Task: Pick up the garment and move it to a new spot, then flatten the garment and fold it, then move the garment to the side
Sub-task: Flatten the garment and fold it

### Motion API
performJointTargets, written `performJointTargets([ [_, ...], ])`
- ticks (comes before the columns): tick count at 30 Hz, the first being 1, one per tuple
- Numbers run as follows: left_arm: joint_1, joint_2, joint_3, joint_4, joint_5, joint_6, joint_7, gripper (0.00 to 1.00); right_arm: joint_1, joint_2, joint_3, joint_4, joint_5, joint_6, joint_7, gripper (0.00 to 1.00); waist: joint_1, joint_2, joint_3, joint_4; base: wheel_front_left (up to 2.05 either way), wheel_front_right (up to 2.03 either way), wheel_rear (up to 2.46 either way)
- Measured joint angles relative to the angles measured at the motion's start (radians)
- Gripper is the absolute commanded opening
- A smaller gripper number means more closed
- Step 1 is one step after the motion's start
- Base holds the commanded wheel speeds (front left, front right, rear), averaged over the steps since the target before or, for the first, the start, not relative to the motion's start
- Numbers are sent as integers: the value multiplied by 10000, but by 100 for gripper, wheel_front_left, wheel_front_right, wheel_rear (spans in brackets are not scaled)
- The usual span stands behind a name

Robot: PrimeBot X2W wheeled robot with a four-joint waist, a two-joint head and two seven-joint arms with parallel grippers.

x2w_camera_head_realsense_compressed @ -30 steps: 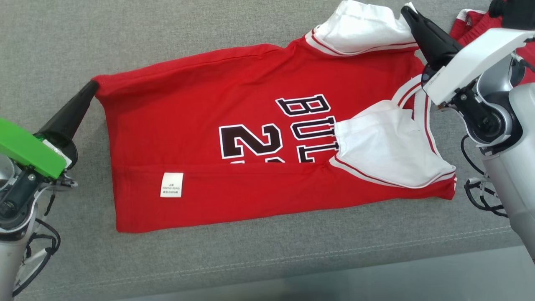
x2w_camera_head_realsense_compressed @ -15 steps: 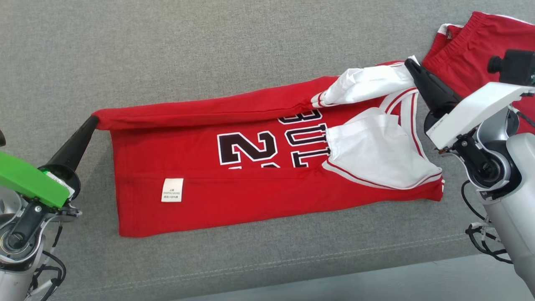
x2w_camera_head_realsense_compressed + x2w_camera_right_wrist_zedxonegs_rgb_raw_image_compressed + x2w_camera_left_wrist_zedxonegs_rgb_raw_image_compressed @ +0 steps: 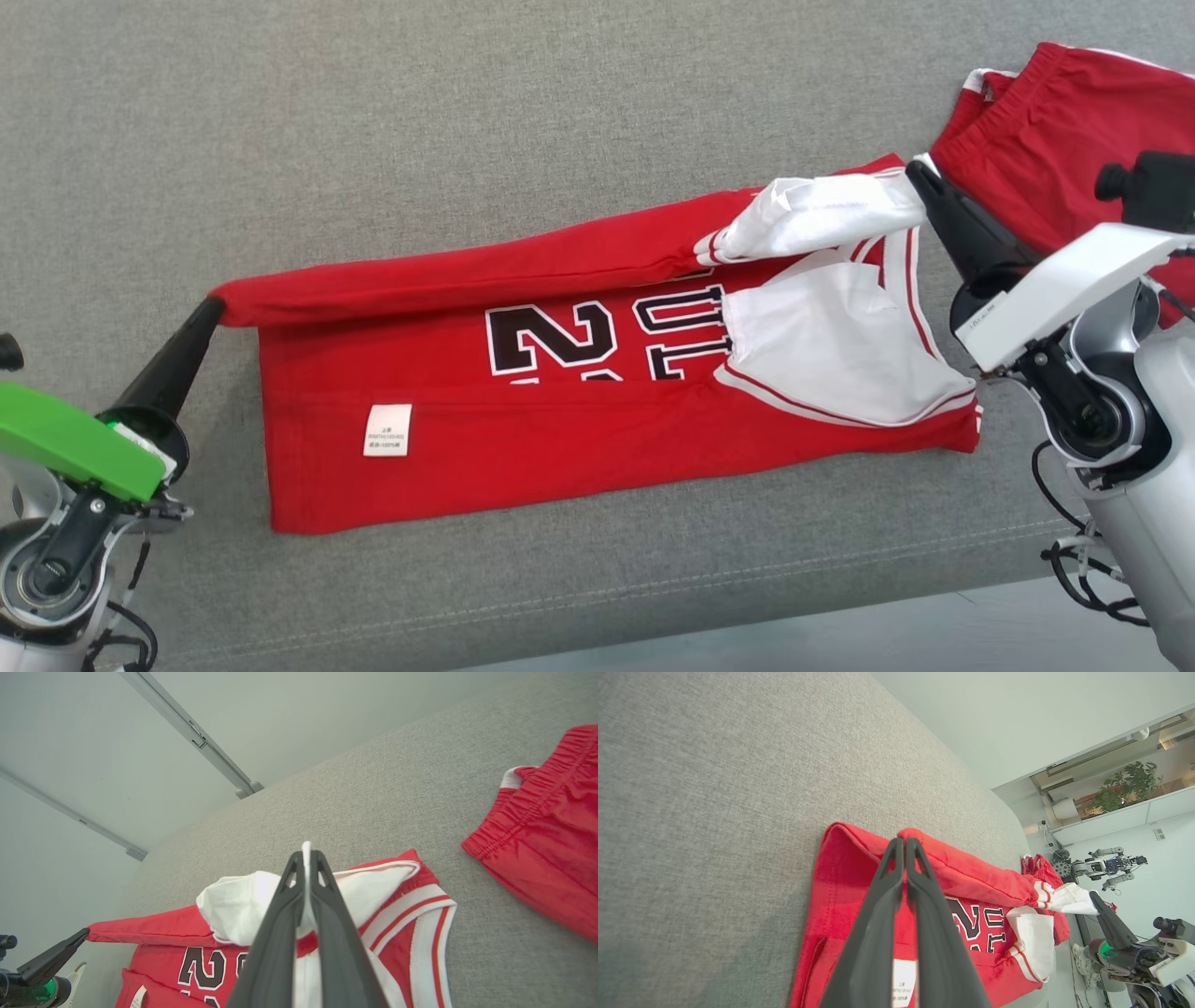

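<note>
You get bright, even, soft light from overhead. Thin shadow under the raised fold of the garment (image 3: 560, 467). Head view sharp. Your wrist views stretch and bend at the edges; jaws go slightly soft near the lens.

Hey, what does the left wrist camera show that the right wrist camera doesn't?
Left wrist, not right wrist: a plant and another robot far across the room. Right wrist, not left wrist: a metal rail on the wall. Both: the red jersey on the grey cushion, with the left gripper shut on its red edge and the right gripper shut on its white fabric.
</note>
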Motion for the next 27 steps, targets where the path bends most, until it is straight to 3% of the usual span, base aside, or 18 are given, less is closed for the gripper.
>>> performJointTargets([
  [10,805,2,-167,-182,-48,0,-205,0,1151,8,-65,-650,174,-251,-174,0,0,0,-276,-74,0,0,0],
  [27,1436,10,-236,-194,-54,0,-506,0,2270,92,75,-945,171,-355,-428,0,0,0,-386,-95,0,0,0],
])
